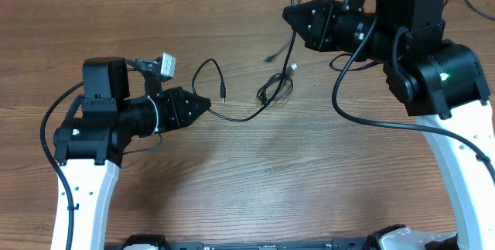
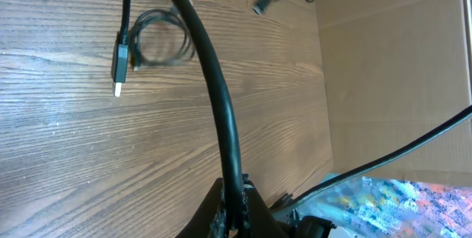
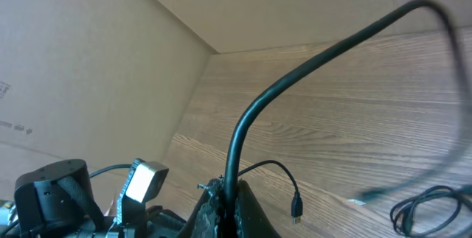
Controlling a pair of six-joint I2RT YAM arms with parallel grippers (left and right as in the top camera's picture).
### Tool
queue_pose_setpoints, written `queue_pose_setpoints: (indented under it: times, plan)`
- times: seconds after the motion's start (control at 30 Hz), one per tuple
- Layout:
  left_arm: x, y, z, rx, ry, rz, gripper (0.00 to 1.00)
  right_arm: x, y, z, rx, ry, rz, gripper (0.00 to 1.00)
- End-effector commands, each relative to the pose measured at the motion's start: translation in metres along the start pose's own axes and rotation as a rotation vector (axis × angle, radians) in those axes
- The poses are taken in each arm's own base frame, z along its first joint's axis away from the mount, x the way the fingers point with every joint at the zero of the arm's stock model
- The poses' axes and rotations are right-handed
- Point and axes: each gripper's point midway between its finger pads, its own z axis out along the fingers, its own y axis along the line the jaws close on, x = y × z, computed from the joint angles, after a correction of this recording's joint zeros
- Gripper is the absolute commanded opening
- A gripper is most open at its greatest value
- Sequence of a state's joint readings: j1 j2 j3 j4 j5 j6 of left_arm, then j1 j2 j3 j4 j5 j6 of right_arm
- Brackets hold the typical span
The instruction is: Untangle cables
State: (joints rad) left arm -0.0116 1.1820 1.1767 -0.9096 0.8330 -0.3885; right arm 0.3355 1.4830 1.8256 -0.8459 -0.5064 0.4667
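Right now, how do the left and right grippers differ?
Place: the left gripper sits mid-table on the left, pointing right; the right gripper is near the far edge, pointing left.
Cable run: the left cable runs through the air up to the right gripper; the right cable arcs up through the air and looks blurred.
Shared: both are shut on a thin black cable.

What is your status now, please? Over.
Left gripper shut on black cable. Right gripper shut on raised cable. Small coil on table between them. Nothing blocking.
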Motion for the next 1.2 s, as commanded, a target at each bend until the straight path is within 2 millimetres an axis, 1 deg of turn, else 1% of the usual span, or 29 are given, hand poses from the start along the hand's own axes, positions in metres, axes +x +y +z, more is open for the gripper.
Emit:
queue_pose_setpoints:
  times: [0.0,0.1,0.17,0.27,0.4,0.5,0.57,0.6,0.63,0.67,0.7,0.73,0.77,0.97,1.07,1.17]
  plan:
    - [-0.002,-0.004,-0.003,0.0,-0.013,0.034,0.06,-0.007,0.0,-0.002,0.023,-0.03,-0.042,0.04]
    - [-0.002,-0.004,-0.003,0.0,-0.013,0.034,0.07,-0.009,-0.017,-0.003,0.115,-0.052,-0.027,0.04]
    - [-0.002,-0.003,-0.003,-0.006,-0.015,0.034,0.07,-0.009,-0.032,-0.006,0.198,-0.066,-0.01,0.04]
    - [-0.005,0.009,-0.004,-0.074,-0.038,-0.01,0.07,-0.005,-0.053,-0.009,0.308,-0.069,0.008,0.04]
    - [-0.009,0.035,-0.008,-0.215,-0.089,-0.144,0.11,0.008,-0.077,-0.012,0.416,-0.039,0.035,0.04]
    - [-0.009,0.041,-0.009,-0.249,-0.098,-0.16,0.12,0.022,-0.094,-0.013,0.485,0.0,0.054,0.04]
    - [-0.009,0.041,-0.009,-0.251,-0.095,-0.163,0.14,0.029,-0.101,-0.012,0.504,0.024,0.063,0.04]
    - [-0.008,0.041,-0.009,-0.251,-0.094,-0.164,0.19,0.033,-0.103,-0.011,0.508,0.032,0.073,0.04]
    - [-0.008,0.042,-0.009,-0.252,-0.091,-0.166,0.3,0.036,-0.106,-0.01,0.514,0.037,0.094,0.04]
    - [-0.008,0.042,-0.008,-0.253,-0.09,-0.167,0.45,0.038,-0.108,-0.009,0.518,0.041,0.108,0.04]
    - [-0.008,0.042,-0.008,-0.253,-0.089,-0.168,0.63,0.041,-0.11,-0.008,0.522,0.044,0.124,0.04]
    - [-0.007,0.043,-0.008,-0.255,-0.086,-0.17,0.83,0.043,-0.111,-0.007,0.524,0.049,0.132,0.04]
    - [-0.007,0.043,-0.008,-0.255,-0.085,-0.17,0.99,0.045,-0.112,-0.006,0.525,0.055,0.134,0.04]
    - [-0.007,0.048,-0.005,-0.267,-0.072,-0.181,0.99,0.049,-0.117,-0.003,0.536,0.075,0.141,0.04]
    - [-0.007,0.053,-0.003,-0.285,-0.064,-0.192,1.0,0.051,-0.12,-0.001,0.541,0.084,0.145,0.04]
    - [-0.006,0.057,0.0,-0.293,-0.05,-0.206,0.99,0.053,-0.117,0.002,0.52,0.097,0.15,0.04]
